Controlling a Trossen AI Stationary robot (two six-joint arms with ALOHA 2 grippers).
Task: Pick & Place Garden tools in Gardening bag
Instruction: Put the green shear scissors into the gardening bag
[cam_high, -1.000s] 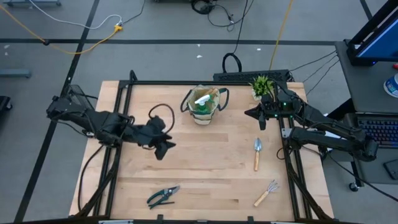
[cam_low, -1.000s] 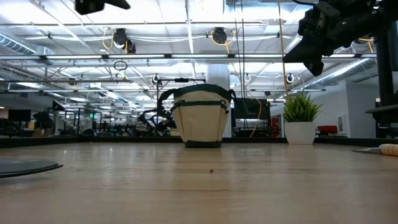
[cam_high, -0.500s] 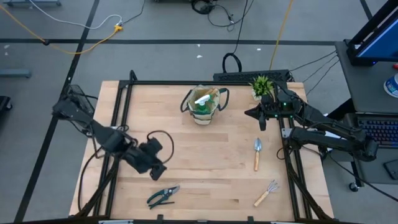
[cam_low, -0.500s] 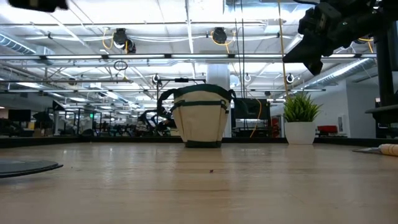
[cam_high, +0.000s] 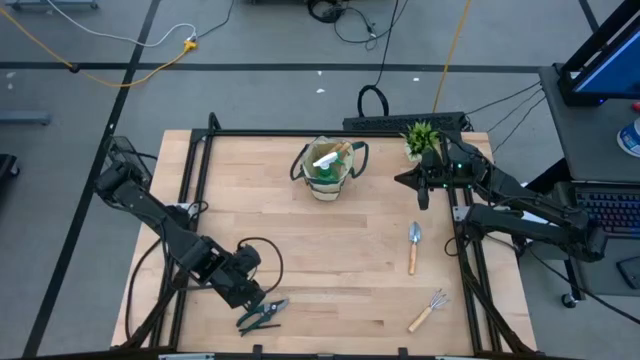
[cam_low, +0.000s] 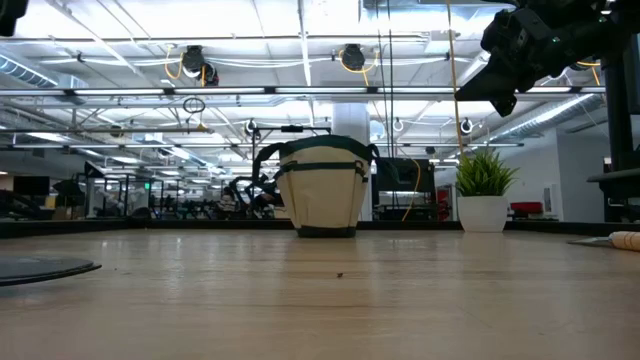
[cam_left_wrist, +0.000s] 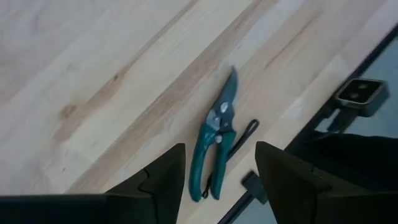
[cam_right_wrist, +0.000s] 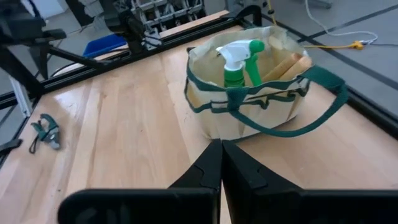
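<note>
The pruning shears (cam_high: 263, 316), with green handles, lie flat near the table's front edge, left of centre. My left gripper (cam_high: 256, 302) hovers well above them, open; in the left wrist view its fingers (cam_left_wrist: 163, 180) stand on either side of the shears' handle end (cam_left_wrist: 205, 177) without touching. The beige gardening bag (cam_high: 328, 168) stands at the far middle with a green spray bottle (cam_right_wrist: 236, 62) and a wooden handle (cam_right_wrist: 287, 65) inside. A trowel (cam_high: 413, 246) and a hand rake (cam_high: 429, 310) lie at the right. My right gripper (cam_high: 403, 182) is shut, raised right of the bag.
A small spiky potted plant (cam_high: 421, 138) stands at the far right corner, close to my right arm. A black frame rail (cam_left_wrist: 348, 99) runs along the table's edge beside the shears. Bare wood lies between the bag and the shears.
My left gripper has swung from the table's middle left toward the near edge and now stands over the pruning shears. My right arm has kept still.
</note>
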